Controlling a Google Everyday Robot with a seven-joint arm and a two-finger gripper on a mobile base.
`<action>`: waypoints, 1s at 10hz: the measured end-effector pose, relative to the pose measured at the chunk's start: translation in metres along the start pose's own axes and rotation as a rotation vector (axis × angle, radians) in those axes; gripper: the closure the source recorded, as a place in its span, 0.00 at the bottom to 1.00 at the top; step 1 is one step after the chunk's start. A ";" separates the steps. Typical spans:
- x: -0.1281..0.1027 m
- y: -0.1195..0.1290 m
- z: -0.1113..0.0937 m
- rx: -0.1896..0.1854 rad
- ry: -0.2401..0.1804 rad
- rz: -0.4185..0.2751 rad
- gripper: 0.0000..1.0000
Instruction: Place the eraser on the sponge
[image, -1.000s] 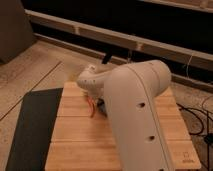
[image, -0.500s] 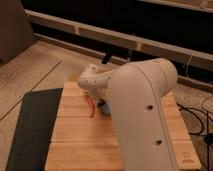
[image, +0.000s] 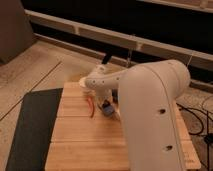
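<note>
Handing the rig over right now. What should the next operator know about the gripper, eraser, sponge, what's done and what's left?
The gripper is low over the middle of the wooden table.
The blue-grey block is right at the gripper, just right of the red-orange strip.
I can't make out the eraser for certain, so I cannot tell whether it is held or placed.
Done: the gripper is at the blue-grey block.
Left: check where the eraser is, make sure it ends up on the sponge, then lift clear.

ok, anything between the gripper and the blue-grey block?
Nothing visible. The gripper is right at the small blue-grey block, over the slatted wooden table. The thin red-orange strip lies beside it, toward image left, not in between. The eraser can't be made out for certain.
</note>
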 end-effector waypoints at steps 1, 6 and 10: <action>0.001 0.002 0.005 -0.003 0.019 -0.011 0.84; 0.002 0.016 0.016 -0.017 0.074 -0.068 0.33; 0.001 0.026 0.009 -0.011 0.058 -0.092 0.20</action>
